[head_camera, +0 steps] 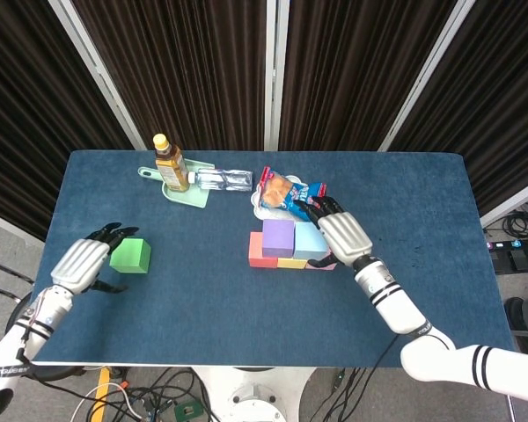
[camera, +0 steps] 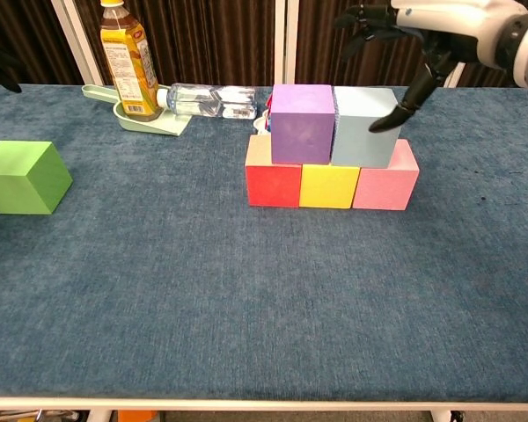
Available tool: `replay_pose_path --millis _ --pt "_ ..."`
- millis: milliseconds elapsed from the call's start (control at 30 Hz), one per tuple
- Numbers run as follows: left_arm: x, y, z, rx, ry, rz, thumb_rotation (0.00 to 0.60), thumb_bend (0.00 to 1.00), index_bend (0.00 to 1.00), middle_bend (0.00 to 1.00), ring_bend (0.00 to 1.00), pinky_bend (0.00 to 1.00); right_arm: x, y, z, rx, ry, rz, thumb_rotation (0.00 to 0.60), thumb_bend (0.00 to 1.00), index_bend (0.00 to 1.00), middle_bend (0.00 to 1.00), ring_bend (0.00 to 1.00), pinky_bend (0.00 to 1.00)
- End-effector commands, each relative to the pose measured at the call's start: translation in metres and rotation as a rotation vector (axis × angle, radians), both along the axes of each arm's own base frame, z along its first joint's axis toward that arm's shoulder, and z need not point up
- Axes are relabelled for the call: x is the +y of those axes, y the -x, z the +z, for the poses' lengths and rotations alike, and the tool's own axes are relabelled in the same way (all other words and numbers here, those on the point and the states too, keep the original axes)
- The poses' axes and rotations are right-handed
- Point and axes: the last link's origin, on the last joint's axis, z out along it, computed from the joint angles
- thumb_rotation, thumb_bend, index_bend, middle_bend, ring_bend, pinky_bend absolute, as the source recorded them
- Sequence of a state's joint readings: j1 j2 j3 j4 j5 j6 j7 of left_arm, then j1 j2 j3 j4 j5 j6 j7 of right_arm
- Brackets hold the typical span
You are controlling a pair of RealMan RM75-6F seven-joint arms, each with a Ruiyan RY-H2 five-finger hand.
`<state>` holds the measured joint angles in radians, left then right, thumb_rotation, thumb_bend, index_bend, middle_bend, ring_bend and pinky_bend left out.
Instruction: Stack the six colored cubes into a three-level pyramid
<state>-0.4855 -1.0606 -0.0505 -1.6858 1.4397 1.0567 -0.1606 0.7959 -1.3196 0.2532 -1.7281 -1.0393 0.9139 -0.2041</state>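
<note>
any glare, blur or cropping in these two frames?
Head view: even light, sharp, soft shadow under the cube stack; no glare on the cloth. Chest view: sharp, mild wide-angle bend at the table edge; right hand cropped at the top, left hand barely in frame at the left edge.

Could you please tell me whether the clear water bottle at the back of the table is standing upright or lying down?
Lying down: the clear water bottle rests on its side beside the upright tea bottle.

Six cubes (camera: 330,186), two bottles (camera: 128,61), one snack bag (head_camera: 289,194), one green dustpan (head_camera: 183,192), two hands (head_camera: 341,236).
</note>
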Motion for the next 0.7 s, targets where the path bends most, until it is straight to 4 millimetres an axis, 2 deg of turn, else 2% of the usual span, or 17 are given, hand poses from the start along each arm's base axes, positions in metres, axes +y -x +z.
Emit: replay_pose_path --millis 33,300,700 --pt "-0.001 0.002 0.001 0.0 -0.002 0.003 0.6 0.0 0.11 0.15 0.06 0.21 -0.004 -0.011 -0.008 -0.008 -0.005 0.003 0.6 0.0 0.0 0.19 0.0 0.0" --pt "-0.002 0.007 0.004 -0.007 -0.006 0.014 0.6 0.0 0.11 0.15 0.06 0.21 -0.014 -0.031 -0.033 0.004 -0.006 -0.012 0.6 0.0 0.0 0.21 0.0 0.0" --pt "-0.002 0.01 0.005 -0.012 -0.003 0.016 0.6 0.0 0.11 0.15 0.06 0.21 -0.018 -0.037 -0.038 -0.005 0.009 -0.032 0.6 0.0 0.0 0.32 0.0 0.0"
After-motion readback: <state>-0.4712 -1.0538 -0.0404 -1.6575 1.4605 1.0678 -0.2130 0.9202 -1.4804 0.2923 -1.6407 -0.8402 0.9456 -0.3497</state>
